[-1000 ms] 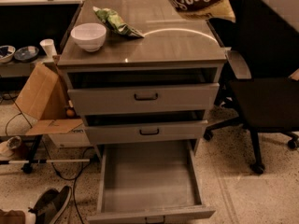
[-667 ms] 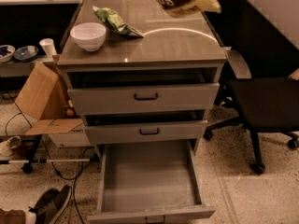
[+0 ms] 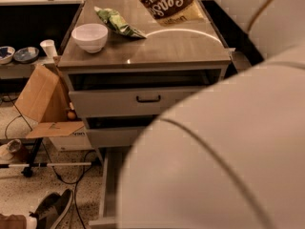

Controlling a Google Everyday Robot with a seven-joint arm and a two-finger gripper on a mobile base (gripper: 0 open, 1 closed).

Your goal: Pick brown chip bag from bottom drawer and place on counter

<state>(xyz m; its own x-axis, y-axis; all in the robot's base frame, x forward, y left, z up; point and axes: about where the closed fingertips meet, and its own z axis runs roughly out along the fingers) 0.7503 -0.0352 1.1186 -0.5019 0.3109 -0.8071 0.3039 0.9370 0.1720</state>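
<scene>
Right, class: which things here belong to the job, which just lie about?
Job: dark brown crinkled chip bag, glossy grey-brown counter, grey metal bottom drawer; gripper out of view.
Lying about: round white bowl, green chip bag, brown cardboard box.

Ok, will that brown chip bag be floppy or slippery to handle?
Likely floppy: the brown chip bag is crinkled and hangs tilted above the counter. Probably light, being a printed snack bag. The glossy counter may let it slide. The claw is not in view; the bag runs off the top edge.

The brown chip bag (image 3: 169,3) hangs tilted above the counter's (image 3: 186,46) back edge; hand out of view.
</scene>
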